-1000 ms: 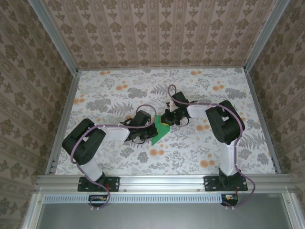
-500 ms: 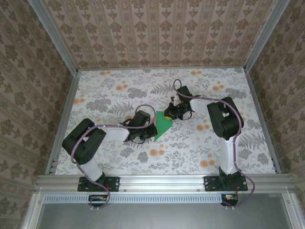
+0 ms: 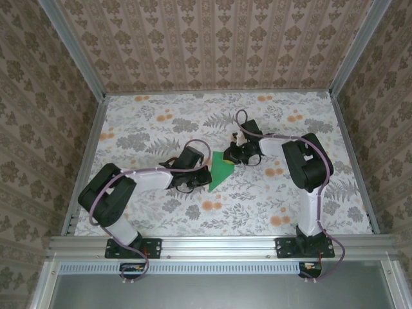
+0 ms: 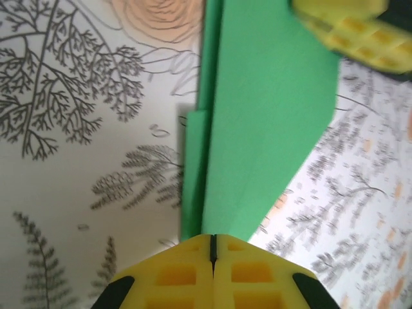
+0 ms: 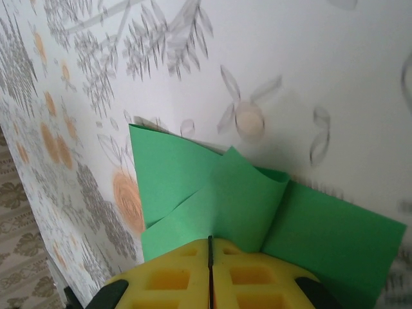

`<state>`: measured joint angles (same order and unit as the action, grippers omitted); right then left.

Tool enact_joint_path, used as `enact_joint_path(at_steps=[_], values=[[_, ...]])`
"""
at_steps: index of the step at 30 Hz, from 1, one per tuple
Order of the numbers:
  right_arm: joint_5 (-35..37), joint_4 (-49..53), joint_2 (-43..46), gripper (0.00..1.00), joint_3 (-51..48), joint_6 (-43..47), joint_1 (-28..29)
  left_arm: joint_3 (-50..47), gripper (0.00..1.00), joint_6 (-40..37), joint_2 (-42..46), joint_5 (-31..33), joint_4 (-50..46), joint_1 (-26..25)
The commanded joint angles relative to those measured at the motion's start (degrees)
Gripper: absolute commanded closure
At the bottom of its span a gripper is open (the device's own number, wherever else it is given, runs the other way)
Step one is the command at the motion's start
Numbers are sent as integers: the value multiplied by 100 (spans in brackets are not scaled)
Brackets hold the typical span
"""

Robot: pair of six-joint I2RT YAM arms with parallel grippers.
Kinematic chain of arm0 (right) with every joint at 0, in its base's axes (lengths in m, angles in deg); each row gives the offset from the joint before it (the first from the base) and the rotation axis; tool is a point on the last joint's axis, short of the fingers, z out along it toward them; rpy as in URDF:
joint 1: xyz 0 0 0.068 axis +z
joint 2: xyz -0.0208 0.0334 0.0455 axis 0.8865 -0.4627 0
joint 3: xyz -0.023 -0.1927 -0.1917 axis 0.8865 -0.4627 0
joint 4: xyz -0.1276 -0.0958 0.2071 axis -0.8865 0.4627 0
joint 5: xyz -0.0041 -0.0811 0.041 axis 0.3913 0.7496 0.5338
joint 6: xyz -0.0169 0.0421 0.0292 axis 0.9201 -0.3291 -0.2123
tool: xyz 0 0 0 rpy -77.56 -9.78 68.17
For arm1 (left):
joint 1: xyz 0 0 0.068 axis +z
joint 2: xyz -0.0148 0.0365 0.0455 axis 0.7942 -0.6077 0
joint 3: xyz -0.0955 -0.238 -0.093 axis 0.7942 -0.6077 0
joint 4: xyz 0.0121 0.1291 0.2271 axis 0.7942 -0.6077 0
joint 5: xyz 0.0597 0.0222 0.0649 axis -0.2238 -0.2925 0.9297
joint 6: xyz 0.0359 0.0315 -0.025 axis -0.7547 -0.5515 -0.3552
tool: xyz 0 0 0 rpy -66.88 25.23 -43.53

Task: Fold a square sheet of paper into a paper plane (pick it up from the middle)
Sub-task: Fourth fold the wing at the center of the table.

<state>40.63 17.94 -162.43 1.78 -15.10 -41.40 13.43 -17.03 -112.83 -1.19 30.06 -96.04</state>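
Green paper (image 3: 221, 172) — a folded, pointed wedge — lies on the table (image 3: 161, 219).

Table top (image 3: 148, 129) covered in a white print of grey ferns and orange flowers. Walls (image 3: 219, 45) on three sides carry beige striped wallpaper with a leaf motif, framed at the corners by aluminium posts (image 3: 69, 45). An aluminium rail (image 3: 212, 243) runs along the near edge; lighting even.
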Motion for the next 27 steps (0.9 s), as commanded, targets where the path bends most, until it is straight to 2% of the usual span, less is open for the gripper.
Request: enact_joint_path(at_steps=[1,7,12,19,27], values=[[306,-57,360,91,-553,-290,319,265,89,-406,411,-5,-329,-30],[411,-335,737,91,-1004,-683,742,313,88,-427,143,-76,-291,-236],[397,-342,930,91,-942,-618,741,251,92,-231,-142,-5,-270,-458],[505,-290,1290,90,-901,-490,575,85,99,-51,-345,111,-364,-482],[828,6,1361,89,-854,-145,524,134,100,0,-554,96,-477,-481]])
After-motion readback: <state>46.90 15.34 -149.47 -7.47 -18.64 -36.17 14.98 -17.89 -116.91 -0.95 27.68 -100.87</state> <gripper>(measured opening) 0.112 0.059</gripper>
